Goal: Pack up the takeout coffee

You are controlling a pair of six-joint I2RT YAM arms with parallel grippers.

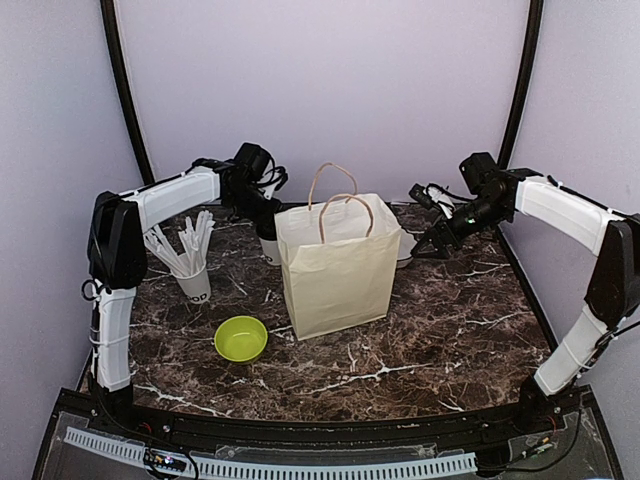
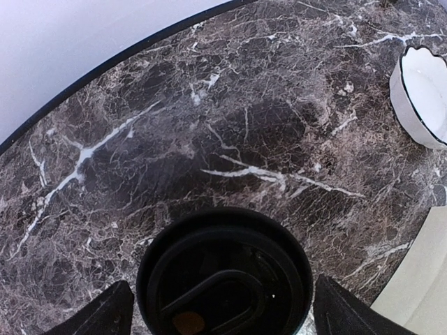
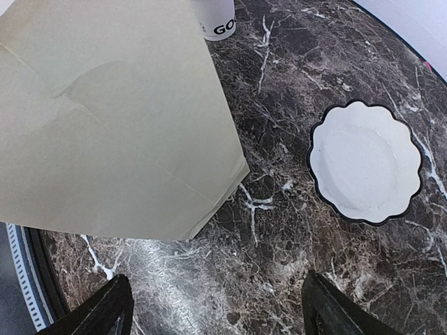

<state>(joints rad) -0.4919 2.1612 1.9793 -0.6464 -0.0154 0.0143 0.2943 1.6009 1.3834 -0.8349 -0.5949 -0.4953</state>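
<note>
Left gripper [image 2: 222, 307]: released, jaws spread wide. One finger [image 2: 98, 314] shows at each lower corner of the left wrist view, flanking the lid. Whether they touch it cannot be told.
Takeout coffee cup [image 1: 268, 248]: upright on the table, centre-left of the top view, just beside the bag's rear left corner and directly beneath the left arm's jaws. Its black lid [image 2: 223, 276] fills the bottom centre of the left wrist view. Dark lettering near its base shows at the top edge of the right wrist view.
Right gripper [image 3: 216, 310]: released, jaws wide, nothing between them. It hangs over bare table, right of centre in the top view.
Paper bag [image 1: 335, 270]: upright, mouth open, handles raised, centre of the top view.
Scalloped plate [image 3: 367, 160]: white with a dark rim, right half of the right wrist view, near the bag but apart from it.
Straw cup [image 1: 193, 280]: left side of the top view, apart from the bag.
Green bowl [image 1: 240, 338]: lower left of centre, near the bag's front left corner.
Table [image 1: 450, 330]: dark marble pattern.
</note>
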